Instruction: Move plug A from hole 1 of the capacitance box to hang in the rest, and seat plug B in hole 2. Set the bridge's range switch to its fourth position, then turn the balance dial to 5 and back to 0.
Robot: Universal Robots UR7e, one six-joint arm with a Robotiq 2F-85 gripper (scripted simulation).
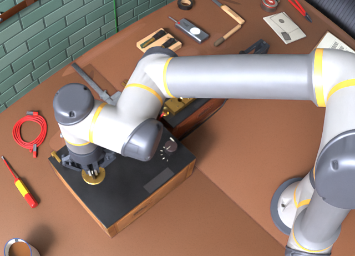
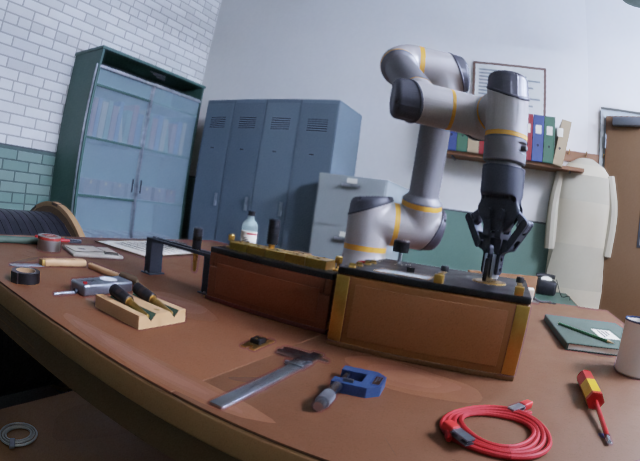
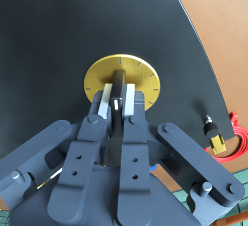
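The brass balance dial [image 3: 122, 82] sits on the black top of the bridge [image 1: 123, 178], and its dark bar handle [image 3: 118, 93] stands up from its middle. My gripper [image 3: 117, 97] points straight down over the dial, with its two white finger pads closed on either side of that handle. The range switch knob [image 1: 171, 146] stands at the bridge's far corner with white tick marks beside it. The capacitance box [image 2: 271, 286] sits behind the bridge, mostly hidden by my arm from above. A dark plug [image 2: 272, 232] stands on the box. Another plug [image 2: 197, 239] hangs by the rest [image 2: 155, 255].
My arm [image 1: 238, 75] spans the table above the capacitance box. A red cable coil [image 1: 30, 131] and a red-yellow screwdriver [image 1: 21, 187] lie left of the bridge. A caliper [image 2: 269, 379] and blue tool [image 2: 354, 384] lie in front. A binding post [image 3: 210, 130] stands near the bridge corner.
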